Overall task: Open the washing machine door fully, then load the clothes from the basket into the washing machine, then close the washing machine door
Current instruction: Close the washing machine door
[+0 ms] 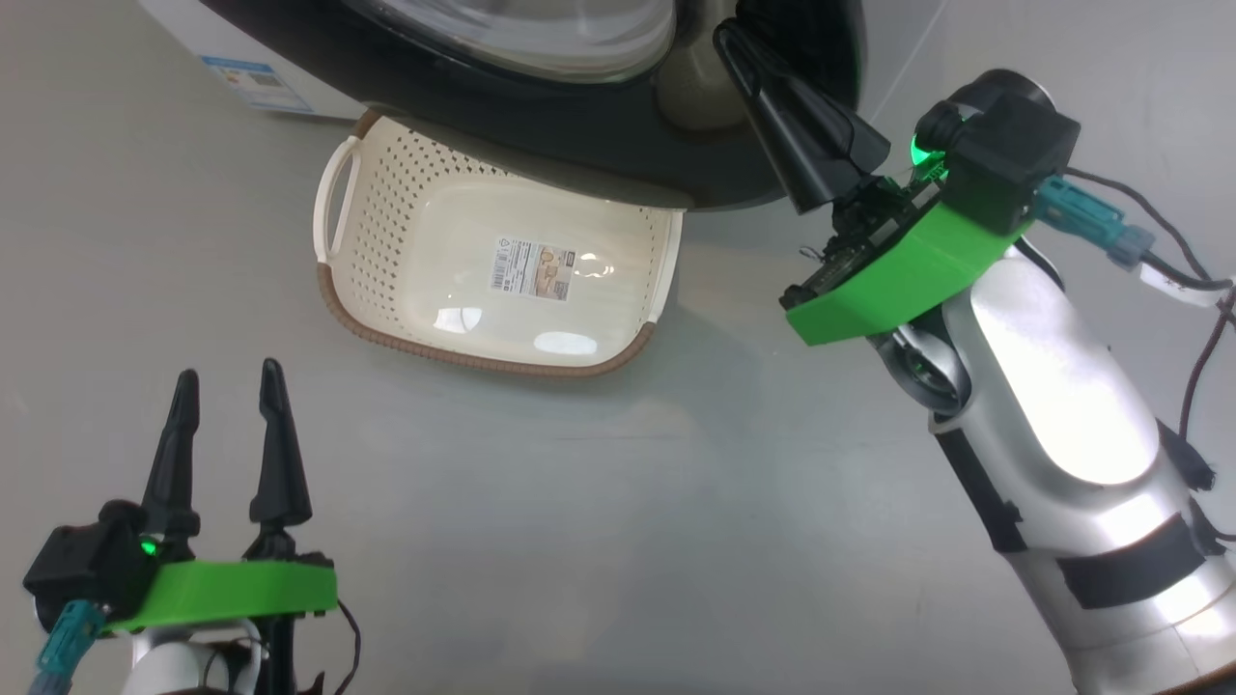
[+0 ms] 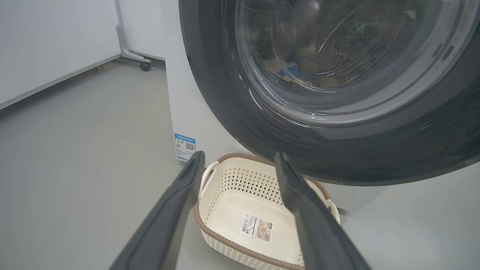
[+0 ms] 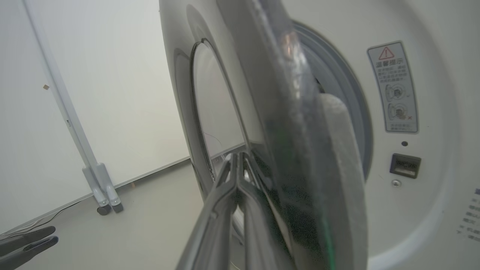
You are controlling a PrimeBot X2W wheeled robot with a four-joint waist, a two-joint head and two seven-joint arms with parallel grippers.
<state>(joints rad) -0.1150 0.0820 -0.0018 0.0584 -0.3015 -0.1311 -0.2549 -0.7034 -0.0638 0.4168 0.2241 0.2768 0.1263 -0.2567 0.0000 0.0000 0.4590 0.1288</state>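
Observation:
The washing machine door (image 1: 541, 145), a glossy black ring around bulging glass, stands ajar and overhangs the basket (image 1: 483, 357). The cream basket lies on the floor with nothing in it but its label. My right gripper (image 1: 731, 37) is shut, fingertips against the door's outer face near its edge (image 3: 238, 155). Beyond the door's edge (image 3: 296, 123) I see the washing machine (image 3: 431, 93) with its grey rubber mouth. My left gripper (image 1: 227, 381) is open and holds nothing, well above the floor in front of the basket (image 2: 247, 180). Through the glass, clothes (image 2: 294, 71) with a blue patch lie in the drum.
A partition stand on castors (image 3: 105, 198) is left of the machine. A blue sticker (image 2: 184, 146) marks the machine's white side. The latch slot (image 3: 405, 165) sits right of the mouth. Grey floor (image 1: 599, 541) spreads between my arms.

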